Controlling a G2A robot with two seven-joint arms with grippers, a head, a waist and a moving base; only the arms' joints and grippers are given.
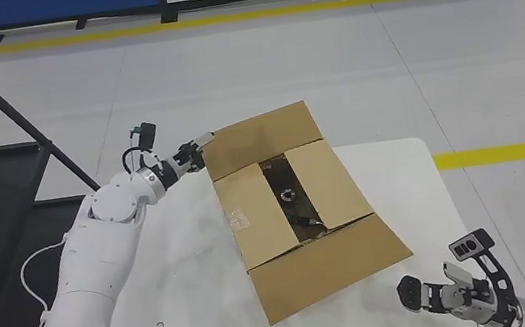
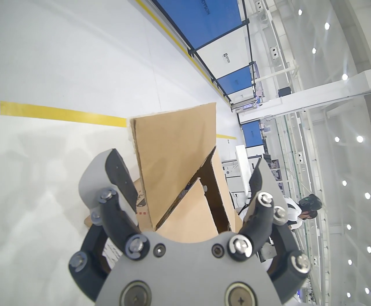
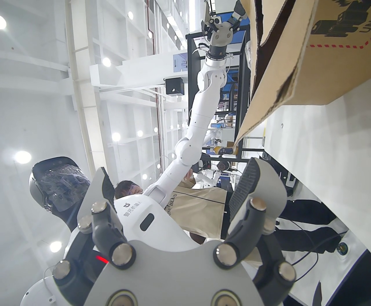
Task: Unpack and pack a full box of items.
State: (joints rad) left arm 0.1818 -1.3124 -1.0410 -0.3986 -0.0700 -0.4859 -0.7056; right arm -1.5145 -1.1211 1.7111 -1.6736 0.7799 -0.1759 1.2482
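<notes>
A brown cardboard box (image 1: 250, 216) stands in the middle of the white table (image 1: 187, 275) with its far and near flaps spread. Dark items (image 1: 290, 197) show through the gap between the two inner flaps. My left gripper (image 1: 198, 150) is at the left corner of the far flap (image 1: 264, 138). In the left wrist view the left gripper (image 2: 188, 174) is open, with the raised flap (image 2: 176, 150) standing between its fingers (image 2: 118, 174) and apart from them. My right gripper (image 1: 417, 295) hangs off the table's near right corner; it (image 3: 176, 182) is open and holds nothing, and the box (image 3: 318, 58) is beyond it.
A black metal frame (image 1: 2, 109) stands to the left of the table. The near flap (image 1: 328, 267) reaches toward the table's front edge. A yellow floor line (image 1: 508, 152) runs to the right. A small dark ring (image 1: 160, 326) lies on the table at the near left.
</notes>
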